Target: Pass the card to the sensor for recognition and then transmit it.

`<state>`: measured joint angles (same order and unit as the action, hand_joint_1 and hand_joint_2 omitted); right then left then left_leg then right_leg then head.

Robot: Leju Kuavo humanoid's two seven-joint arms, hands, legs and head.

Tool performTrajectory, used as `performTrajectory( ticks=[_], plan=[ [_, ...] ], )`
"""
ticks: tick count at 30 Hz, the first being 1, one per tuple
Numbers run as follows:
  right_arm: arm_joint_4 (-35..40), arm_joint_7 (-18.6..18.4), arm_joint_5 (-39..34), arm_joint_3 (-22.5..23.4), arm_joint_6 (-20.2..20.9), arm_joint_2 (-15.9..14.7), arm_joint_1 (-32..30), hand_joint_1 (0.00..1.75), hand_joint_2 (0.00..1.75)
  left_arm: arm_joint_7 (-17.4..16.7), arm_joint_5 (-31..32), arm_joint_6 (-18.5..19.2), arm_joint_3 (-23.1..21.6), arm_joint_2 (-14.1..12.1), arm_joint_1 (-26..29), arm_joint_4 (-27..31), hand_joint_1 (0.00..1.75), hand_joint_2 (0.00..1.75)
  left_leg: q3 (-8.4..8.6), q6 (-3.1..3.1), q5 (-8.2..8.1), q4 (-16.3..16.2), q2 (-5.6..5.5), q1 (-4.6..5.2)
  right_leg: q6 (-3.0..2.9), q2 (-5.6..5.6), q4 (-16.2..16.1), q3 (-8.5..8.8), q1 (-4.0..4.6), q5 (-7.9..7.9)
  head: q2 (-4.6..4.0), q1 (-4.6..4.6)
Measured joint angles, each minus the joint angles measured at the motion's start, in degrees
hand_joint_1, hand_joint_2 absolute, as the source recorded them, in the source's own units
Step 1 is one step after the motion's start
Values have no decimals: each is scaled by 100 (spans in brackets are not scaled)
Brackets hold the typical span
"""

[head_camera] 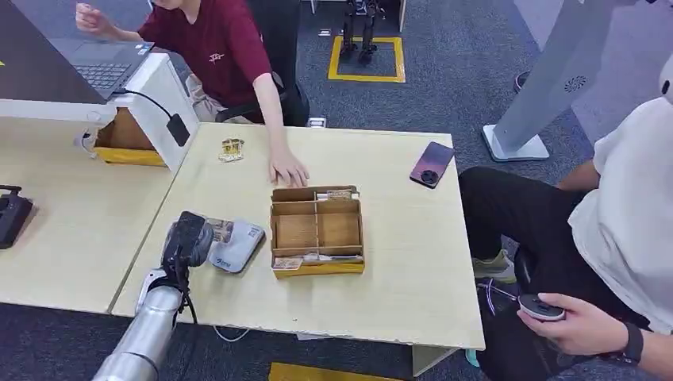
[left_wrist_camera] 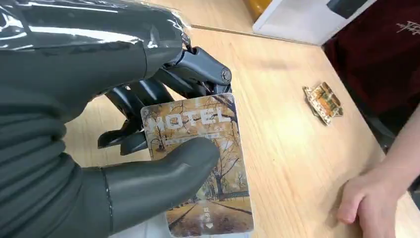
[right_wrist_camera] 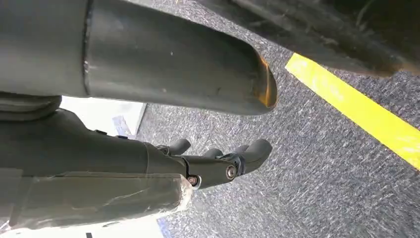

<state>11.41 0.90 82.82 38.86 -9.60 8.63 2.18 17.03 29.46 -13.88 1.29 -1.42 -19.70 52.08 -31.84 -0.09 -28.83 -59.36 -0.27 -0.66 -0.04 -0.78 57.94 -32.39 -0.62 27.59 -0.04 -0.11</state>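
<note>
My left hand holds a hotel card printed with autumn trees, pinched between the thumb and the dark fingers. In the head view the card sticks out over the grey sensor pad on the table. A cardboard box with compartments and several cards lies just right of the pad. My right hand hangs above grey carpet, its fingers spread and holding nothing.
A person's hand rests on the table behind the box. A small stack of cards and a phone lie farther back. A second person with a controller sits at the right. A laptop stands at back left.
</note>
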Motion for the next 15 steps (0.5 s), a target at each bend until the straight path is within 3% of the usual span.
performTrajectory(
  ticks=[5, 8, 12, 15],
  plan=[
    [0, 0, 59, 22, 0, 0, 2, 0, 0, 0, 207, -96, 153, 2, -25, -168, 175, 175, -1, 0, 0, 0, -1, 1, 0, 2, 0, 0, -1, 0, 0, 0],
    [0, 7, 70, 30, 0, 0, 2, 0, 0, 37, 201, 54, 232, 2, -42, -255, 175, 175, -1, 0, 0, 0, 0, 1, 0, 2, 0, 0, -1, 0, 0, 0],
    [0, 7, 74, 35, 0, 0, 2, 0, 0, 244, -132, 578, 323, 4, -37, -299, 175, 175, -2, 0, 0, 0, -2, 1, 0, 3, 0, 0, 0, 0, 0, 0],
    [0, 4, 87, 50, -2, -2, 1, 0, 0, 323, -626, 1179, 354, 4, 13, -249, 175, 175, -1, 0, 0, 0, 0, 0, 0, 3, 0, 0, 0, 0, 0, 0]
  ],
)
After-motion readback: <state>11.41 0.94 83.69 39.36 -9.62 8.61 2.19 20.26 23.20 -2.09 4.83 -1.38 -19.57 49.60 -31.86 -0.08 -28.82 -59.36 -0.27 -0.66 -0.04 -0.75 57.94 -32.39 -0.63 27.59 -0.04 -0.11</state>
